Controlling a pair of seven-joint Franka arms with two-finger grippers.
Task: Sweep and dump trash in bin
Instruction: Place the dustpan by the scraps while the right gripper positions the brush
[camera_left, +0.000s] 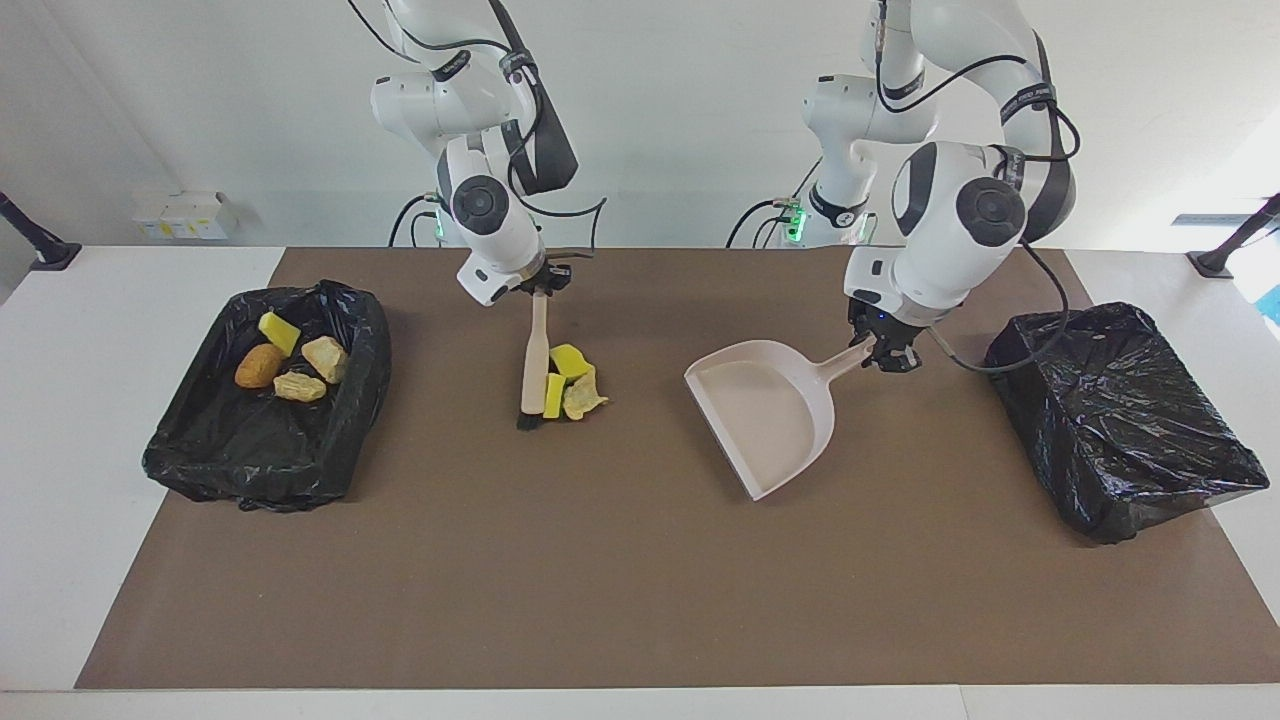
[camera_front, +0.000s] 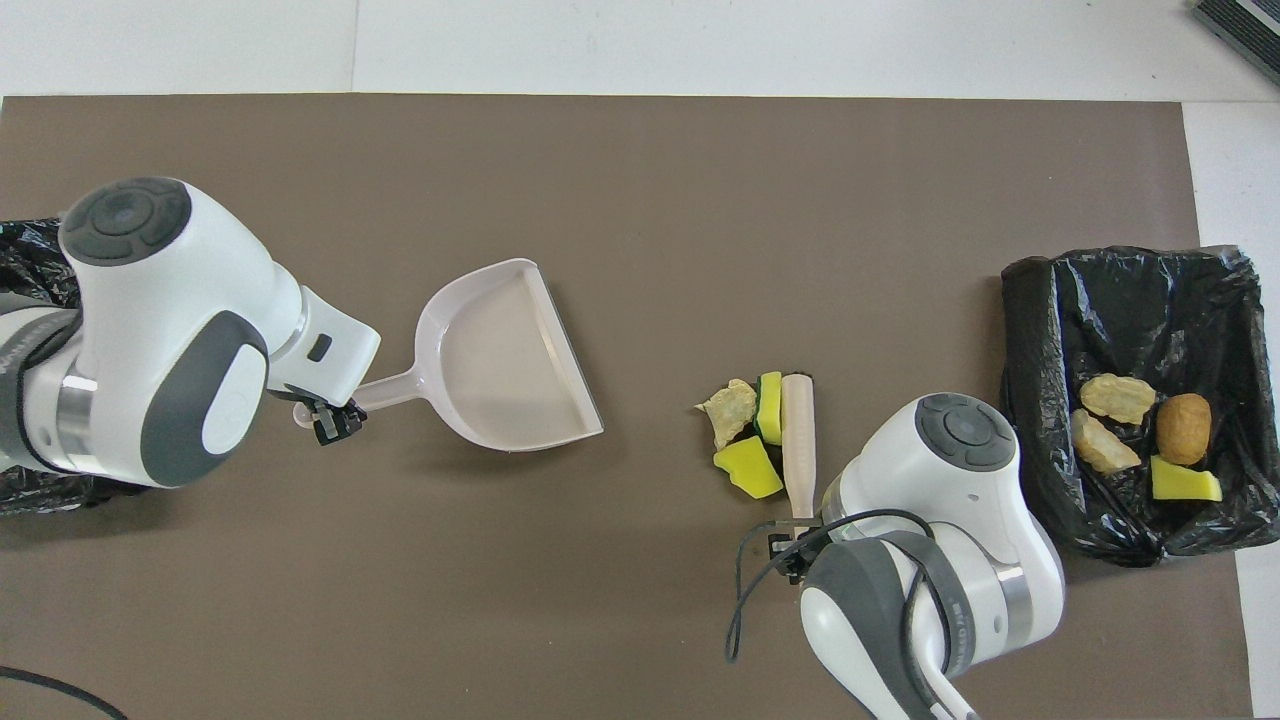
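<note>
**On the brown mat: brush against the scraps, pan mouth turned toward them**

Near the middle of the brown mat (camera_left: 620, 600), the right gripper (camera_left: 541, 282) pinches the top of a slim beige wooden-looking brush (camera_left: 535, 355) with dark bristles, fingers pressed onto its handle. The brush stands tilted, with its bristle end down on the mat and touching a huddle of three loose scraps (camera_left: 568, 385): two bright yellow sponge chunks and one pale tan crumpled lump, all pressed together on the side toward the left arm's end.

The left gripper (camera_left: 884, 352) is clamped on the handle tip of a beige plastic dustpan (camera_left: 765, 410), whose open mouth faces the scraps, with bare mat between them.

From the facing view, the pan's lip is seen resting low on the mat while the handle rises to the gripper. The overhead view hides the right gripper under its own wrist, but it shows the brush lying right along the pile's edge (camera_front: 798, 432).

Four more scraps (camera_front: 1140, 435) (yellow, tan and orange-brown) sit in the black-bag-lined bin (camera_left: 200, 460) at the right arm's end. A second black-lined bin (camera_left: 1130, 440) stands at the left arm's end.
</note>
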